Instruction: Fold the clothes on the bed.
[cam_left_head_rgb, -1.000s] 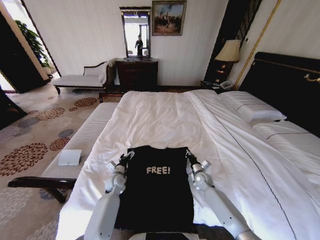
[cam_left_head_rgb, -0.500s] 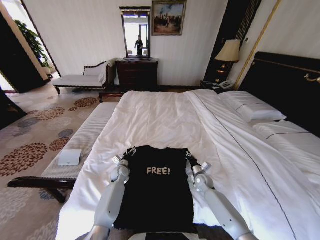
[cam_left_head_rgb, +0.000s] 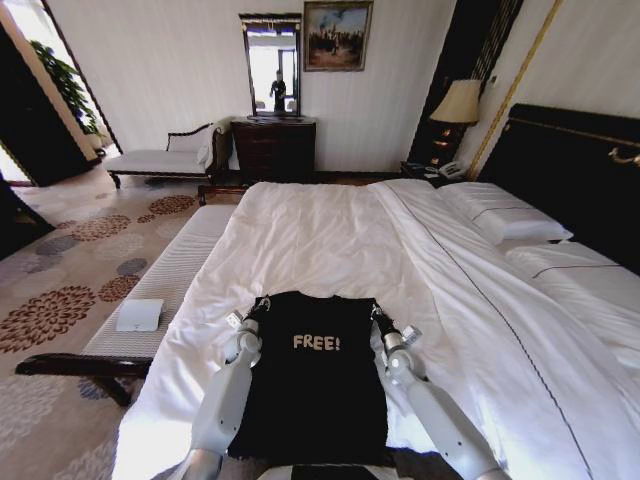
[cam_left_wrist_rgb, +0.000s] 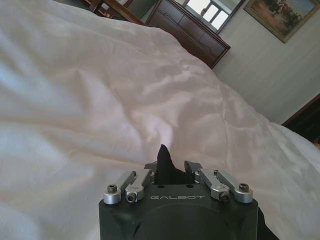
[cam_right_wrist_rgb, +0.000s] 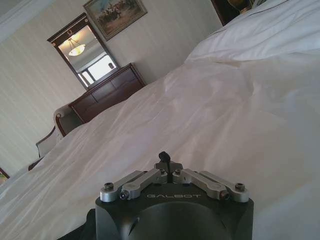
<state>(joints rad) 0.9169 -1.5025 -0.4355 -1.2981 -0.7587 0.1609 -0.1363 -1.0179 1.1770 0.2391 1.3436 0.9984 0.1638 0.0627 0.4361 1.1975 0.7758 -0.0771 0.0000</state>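
The clothes are a black T-shirt (cam_left_head_rgb: 315, 385) with white "FREE!" lettering, lying face up as a long narrow rectangle near the front edge of the bed (cam_left_head_rgb: 330, 230). My left gripper (cam_left_head_rgb: 262, 303) is at the shirt's far left corner and my right gripper (cam_left_head_rgb: 376, 311) is at its far right corner. In the left wrist view the left gripper (cam_left_wrist_rgb: 172, 167) is closing on a peak of black fabric (cam_left_wrist_rgb: 164, 159) just above the white sheet. In the right wrist view the right gripper (cam_right_wrist_rgb: 167, 167) pinches a small tuft of black fabric (cam_right_wrist_rgb: 164, 157).
A pale upholstered bench (cam_left_head_rgb: 170, 280) with a white pad (cam_left_head_rgb: 139, 315) runs along the bed's left side. Pillows (cam_left_head_rgb: 505, 220) and a dark headboard (cam_left_head_rgb: 570, 170) are at the right. A dresser (cam_left_head_rgb: 273, 147), chaise (cam_left_head_rgb: 160, 158) and lamp (cam_left_head_rgb: 458, 102) stand by the far wall.
My left arm has shifted a little forward and inward to the shirt's far left corner. The right arm has barely moved.
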